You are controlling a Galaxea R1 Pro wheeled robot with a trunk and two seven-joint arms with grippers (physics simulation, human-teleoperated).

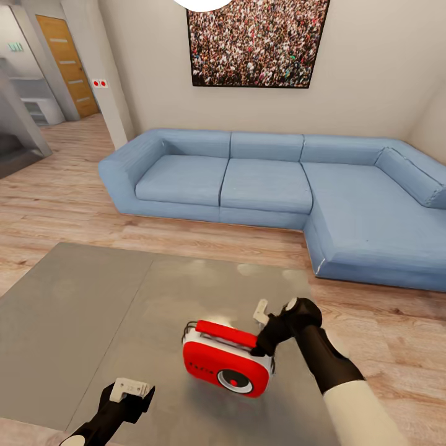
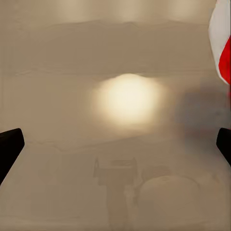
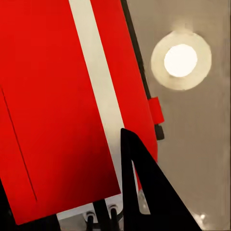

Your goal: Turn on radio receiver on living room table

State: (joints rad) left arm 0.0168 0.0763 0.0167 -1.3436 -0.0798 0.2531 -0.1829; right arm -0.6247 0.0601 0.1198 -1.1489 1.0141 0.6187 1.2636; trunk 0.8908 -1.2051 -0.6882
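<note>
Down at the bottom of the head view, the left arm pokes in low with its black wrist bent and the left claw [image 1: 133,389] hanging just over the near part of the desk [image 1: 80,310]. From the left wrist view its dark fingertips [image 2: 9,147] sit at opposite edges of the picture, so that claw is spread wide with nothing between, just the glossy desk top with a bright lamp reflection [image 2: 127,98] and a sliver of the red radio receiver [image 2: 222,43] at the edge.

Right arm comes in from the lower right, white forearm then black wrist, elbow out, angled toward the radio receiver [image 1: 226,359]. The right claw [image 1: 263,328] sits at the radio's upper right end, a dark finger looks to be touching the top corner and a pale finger sticks up behind. It's closed on the radio. In the right wrist view a black finger [image 3: 144,187] lies across the red body and white edge band, right up close.

The radio is held up by the right claw, tilted, just above the desk's near right part, dial facing the camera. Behind the desk there's wood floor [image 1: 74,198], a blue sofa [image 1: 266,179] and a framed crowd photo [image 1: 257,40].
</note>
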